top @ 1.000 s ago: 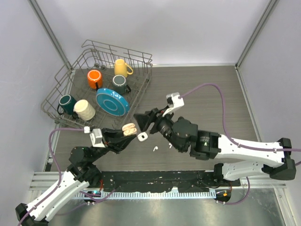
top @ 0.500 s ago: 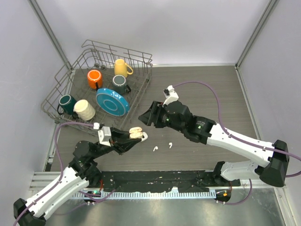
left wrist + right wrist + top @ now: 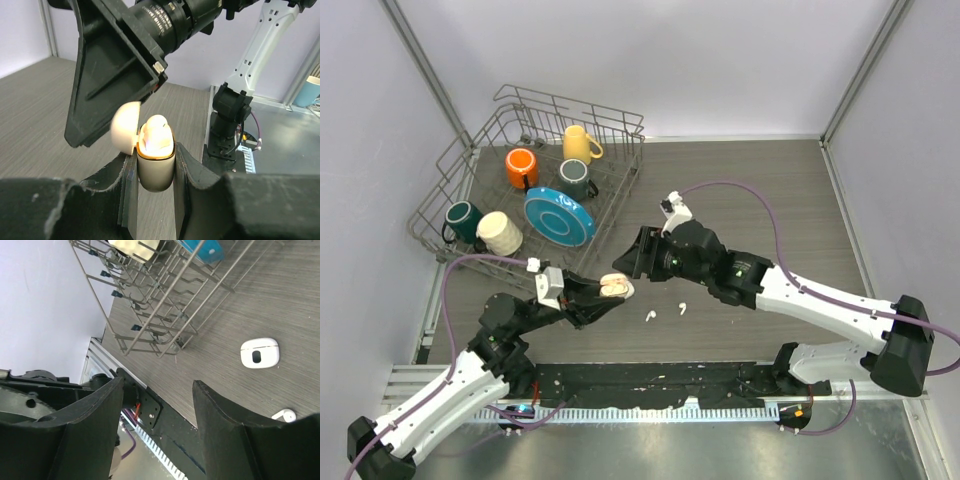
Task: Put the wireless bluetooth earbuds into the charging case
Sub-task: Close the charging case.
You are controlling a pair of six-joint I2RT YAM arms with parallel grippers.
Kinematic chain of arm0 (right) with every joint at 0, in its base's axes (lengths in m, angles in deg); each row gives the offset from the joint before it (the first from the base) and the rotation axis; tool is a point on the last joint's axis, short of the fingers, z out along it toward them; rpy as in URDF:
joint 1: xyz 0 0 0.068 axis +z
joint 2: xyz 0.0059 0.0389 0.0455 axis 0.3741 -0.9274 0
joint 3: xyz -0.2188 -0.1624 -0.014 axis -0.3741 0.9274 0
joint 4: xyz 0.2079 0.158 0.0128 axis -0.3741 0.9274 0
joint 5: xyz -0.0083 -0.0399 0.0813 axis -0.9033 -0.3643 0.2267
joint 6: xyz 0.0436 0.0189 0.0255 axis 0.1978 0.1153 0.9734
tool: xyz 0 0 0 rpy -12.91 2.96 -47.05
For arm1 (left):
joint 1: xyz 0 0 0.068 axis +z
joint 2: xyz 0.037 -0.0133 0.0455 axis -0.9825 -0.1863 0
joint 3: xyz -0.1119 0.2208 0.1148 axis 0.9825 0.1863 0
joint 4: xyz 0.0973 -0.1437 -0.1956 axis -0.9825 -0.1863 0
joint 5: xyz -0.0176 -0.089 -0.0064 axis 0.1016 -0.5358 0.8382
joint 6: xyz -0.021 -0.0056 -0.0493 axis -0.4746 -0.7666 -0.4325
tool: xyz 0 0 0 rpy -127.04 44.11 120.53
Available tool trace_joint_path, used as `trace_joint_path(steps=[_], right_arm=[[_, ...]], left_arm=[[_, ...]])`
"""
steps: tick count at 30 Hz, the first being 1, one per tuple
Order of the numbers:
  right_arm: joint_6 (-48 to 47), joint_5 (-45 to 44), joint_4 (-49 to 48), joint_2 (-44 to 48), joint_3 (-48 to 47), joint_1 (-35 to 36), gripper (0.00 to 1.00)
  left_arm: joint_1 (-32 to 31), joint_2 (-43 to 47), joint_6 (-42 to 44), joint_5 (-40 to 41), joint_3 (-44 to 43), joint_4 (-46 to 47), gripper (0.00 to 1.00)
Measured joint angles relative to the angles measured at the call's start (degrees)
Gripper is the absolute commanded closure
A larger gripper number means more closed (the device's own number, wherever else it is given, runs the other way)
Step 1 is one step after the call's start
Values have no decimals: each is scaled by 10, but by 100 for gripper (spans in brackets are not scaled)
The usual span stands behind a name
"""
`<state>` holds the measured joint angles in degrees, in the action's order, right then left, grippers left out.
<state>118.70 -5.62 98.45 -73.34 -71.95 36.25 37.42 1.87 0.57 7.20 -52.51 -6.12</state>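
Update: left gripper [image 3: 602, 297], pinching the open case [image 3: 155, 162], has carried it right to just beside the right gripper [image 3: 637, 253], whose jaws we see spread and empty. One earbud [image 3: 156, 130] looks seated in the case; two loose earbuds [image 3: 647, 316] lie on the table [image 3: 770, 200], near and right of it. We judge closing the lid comes next.

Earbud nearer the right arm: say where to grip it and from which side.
Pinch the earbud across its rounded head, straight down from above, with the right gripper: it lies flat on the table, clear of the other earbud, stem probably too thin.
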Motion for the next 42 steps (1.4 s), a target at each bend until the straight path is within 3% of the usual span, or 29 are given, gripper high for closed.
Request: trace_joint_path(steps=[15,21,29,42], right_arm=[[8,48,-49,52,90,-1,37],[57,-68,-9,113,118,-1,37],[183,-235,111,252,201,-2,37],[224,-343,216,356,204,-2,37]], left_arm=[[0,-1,-2,-1,0,-5,100],[0,-28,-2,1,-30,-58,100],[0,-146,-19,23,-143,-181,100],[-69,-396,-79,85,-268,-287,100]])
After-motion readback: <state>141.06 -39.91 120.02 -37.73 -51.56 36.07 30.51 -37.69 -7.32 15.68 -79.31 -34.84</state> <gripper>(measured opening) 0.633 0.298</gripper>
